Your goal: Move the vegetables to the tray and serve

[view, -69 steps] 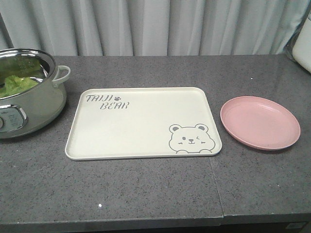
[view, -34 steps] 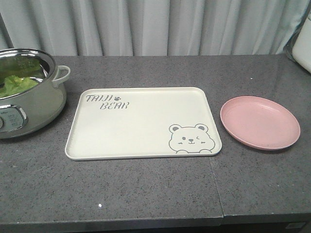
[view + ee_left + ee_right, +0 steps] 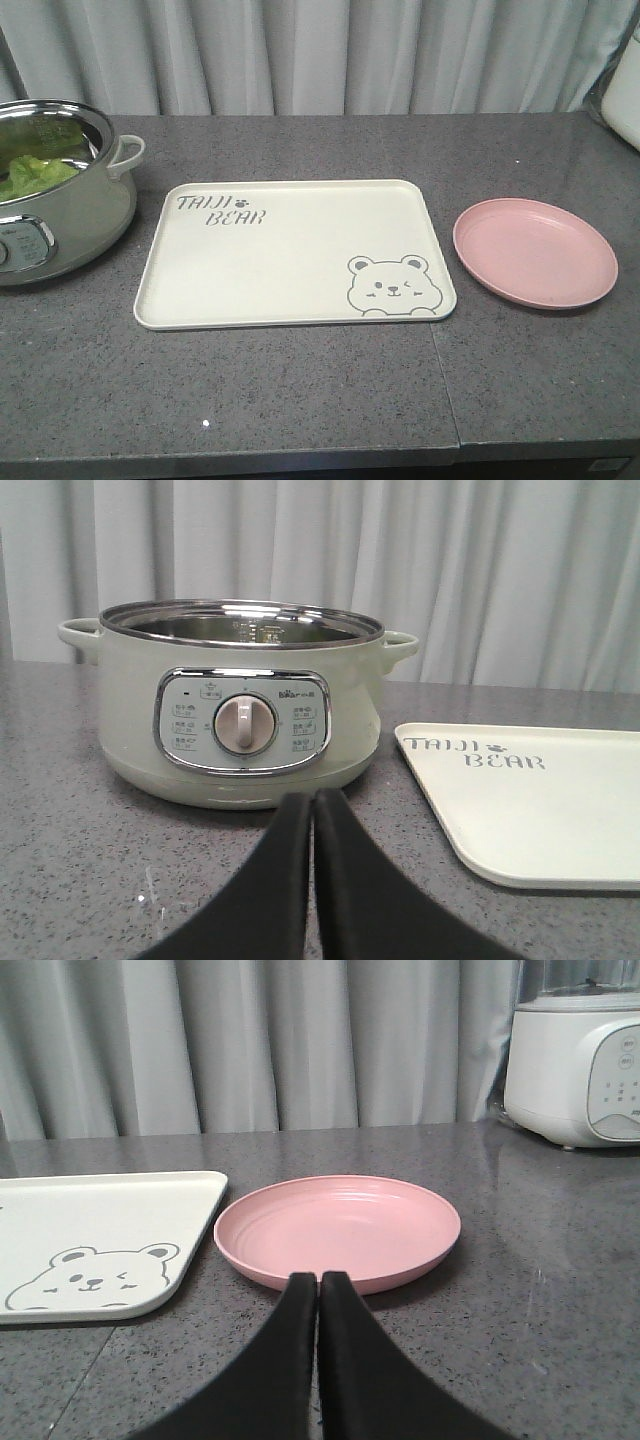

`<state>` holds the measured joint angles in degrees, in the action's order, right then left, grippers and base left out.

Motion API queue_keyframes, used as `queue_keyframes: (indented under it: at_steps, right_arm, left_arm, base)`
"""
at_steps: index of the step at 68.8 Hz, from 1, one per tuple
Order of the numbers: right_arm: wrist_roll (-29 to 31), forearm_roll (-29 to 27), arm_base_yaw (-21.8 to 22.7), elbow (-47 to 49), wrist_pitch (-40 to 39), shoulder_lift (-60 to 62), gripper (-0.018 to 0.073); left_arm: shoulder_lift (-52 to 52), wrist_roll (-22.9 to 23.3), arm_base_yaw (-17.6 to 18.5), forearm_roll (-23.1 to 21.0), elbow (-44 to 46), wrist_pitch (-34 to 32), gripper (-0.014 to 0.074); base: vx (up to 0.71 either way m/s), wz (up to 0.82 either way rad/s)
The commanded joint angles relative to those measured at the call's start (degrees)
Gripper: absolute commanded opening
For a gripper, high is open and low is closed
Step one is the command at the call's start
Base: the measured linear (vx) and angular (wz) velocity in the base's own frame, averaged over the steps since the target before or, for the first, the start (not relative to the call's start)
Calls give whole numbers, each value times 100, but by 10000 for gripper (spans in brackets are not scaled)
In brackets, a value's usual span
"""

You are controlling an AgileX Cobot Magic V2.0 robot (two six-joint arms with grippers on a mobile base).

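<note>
Lettuce [image 3: 33, 172] lay inside the electric pot [image 3: 330, 730], which stood straight ahead of the left claw [image 3: 312, 802]. The leaves were therefore beyond and above its tips, over the steel rim, and in the left wrist view the pot wall hid them. The left claw's two black fingers were pressed together, holding nothing. The right claw [image 3: 319, 1282] was likewise closed tight and empty. The pink plate [image 3: 338, 1225] sat directly in front of it, well apart from the pot, so I judged the left arm the nearer one for the pick.

The tray [image 3: 290, 240] lay bare, ahead and to the right of the left claw and ahead and to the left of the right one. Its long axis ran side to side along the counter [image 3: 300, 400]. "TAIJI BEAR" was printed in grey at its far left corner, with a winking bear face at the near right. The pot's panel carried a dial [image 3: 240, 725] ringed by print too small for me to read.
</note>
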<state>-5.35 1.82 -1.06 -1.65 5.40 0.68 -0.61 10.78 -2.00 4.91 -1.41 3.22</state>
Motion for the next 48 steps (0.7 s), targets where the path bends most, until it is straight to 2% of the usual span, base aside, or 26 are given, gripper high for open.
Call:
queue_keyframes:
  at_steps: [1, 8, 18, 25, 29, 32, 38, 48]
  right_arm:
    - [41, -12, 45, -25, -610, 3, -1]
    - [7, -377, 45, -25, -915, 3, -1]
    - [1, -886, 45, -25, -1447, 3, -1]
    - [-318, -1478, 45, 0, -1883, 3, -1]
    - [-341, -1513, 45, 151, -1883, 3, -1]
    - [-341, -1501, 45, 350, -1781, 3, -1]
    - [-308, -1407, 45, 962, -1210, -20, -1]
    - [-22, -1395, 45, 2290, 27, -536, -1]
  left_arm:
    - [-92, 32, 6, -68, -26, -507, -8]
    - [-92, 169, 6, -218, -26, -614, -8]
    - [-92, 271, 6, -217, -21, -1270, -8]
    - [-92, 941, 6, -217, -21, -1822, -8]
    - [-92, 1377, 6, -211, -21, -2062, -8]
    - [-92, 1658, 6, -211, -1, -2244, -8]
    - [-92, 1890, 6, -211, 51, -2619, -6]
    - [-80, 1950, 6, -41, 721, -2232, -7]
  base:
    - [0, 0]
    - [0, 0]
    - [0, 0]
    - [0, 0]
    - [0, 0]
    - [0, 0]
    - [0, 0]
    - [0, 0]
